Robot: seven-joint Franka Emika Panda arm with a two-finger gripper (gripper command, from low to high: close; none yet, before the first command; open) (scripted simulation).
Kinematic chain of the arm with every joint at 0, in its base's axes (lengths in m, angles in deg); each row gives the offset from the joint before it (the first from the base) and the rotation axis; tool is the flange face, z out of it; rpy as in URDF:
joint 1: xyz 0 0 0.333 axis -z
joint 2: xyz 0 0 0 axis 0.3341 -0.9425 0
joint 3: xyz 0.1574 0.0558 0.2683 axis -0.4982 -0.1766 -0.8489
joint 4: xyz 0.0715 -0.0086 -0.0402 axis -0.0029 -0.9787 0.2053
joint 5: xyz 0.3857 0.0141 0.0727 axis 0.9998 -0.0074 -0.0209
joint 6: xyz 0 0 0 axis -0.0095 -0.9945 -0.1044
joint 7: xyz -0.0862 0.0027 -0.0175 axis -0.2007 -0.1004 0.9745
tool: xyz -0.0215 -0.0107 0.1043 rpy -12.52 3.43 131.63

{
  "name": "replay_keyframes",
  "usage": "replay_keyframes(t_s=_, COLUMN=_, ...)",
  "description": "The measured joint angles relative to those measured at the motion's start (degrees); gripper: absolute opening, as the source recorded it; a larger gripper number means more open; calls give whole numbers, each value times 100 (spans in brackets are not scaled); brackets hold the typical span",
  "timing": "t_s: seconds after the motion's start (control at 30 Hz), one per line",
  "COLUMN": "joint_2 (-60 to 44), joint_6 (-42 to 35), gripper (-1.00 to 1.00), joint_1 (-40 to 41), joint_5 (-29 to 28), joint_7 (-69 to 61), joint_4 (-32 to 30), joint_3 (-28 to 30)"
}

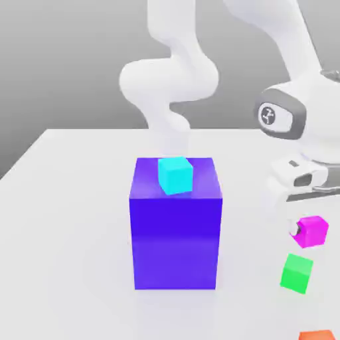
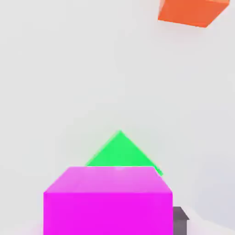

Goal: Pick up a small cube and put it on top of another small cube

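Pink cube: in the grip of the tool (image 1: 310,231), whose fingers (image 1: 294,228) are closed in on its sides; looks raised off the surface (image 1: 73,239).
Green cube: just beyond the pink one in the hand view, turned cornerwise to it; likely the base (image 1: 297,273).
Slip risk: smooth, flat faces could slide or twist if the squeeze is off-centre.
Stacking risk: lowering too soon could clip green's edge and shove it; releasing off-centre could topple pink.
Blue block (image 1: 175,242): tall, sharp-edged, glossy; cyan cube (image 1: 176,175) on top, easily knocked by a wide swing.
Orange block (image 2: 193,11): plain, flat-sided, apart from green.
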Motion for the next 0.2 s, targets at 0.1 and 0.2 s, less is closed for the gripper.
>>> replay_keyframes(t_s=0.1, joint_2=-578, joint_6=506, gripper=100, joint_1=-209, joint_5=-472, joint_7=388, joint_4=44, joint_3=302)
replay_keyframes(t_s=0.2, joint_2=-578, joint_6=506, gripper=100, joint_1=-209, joint_5=-472, joint_7=388, joint_4=44, joint_3=302)
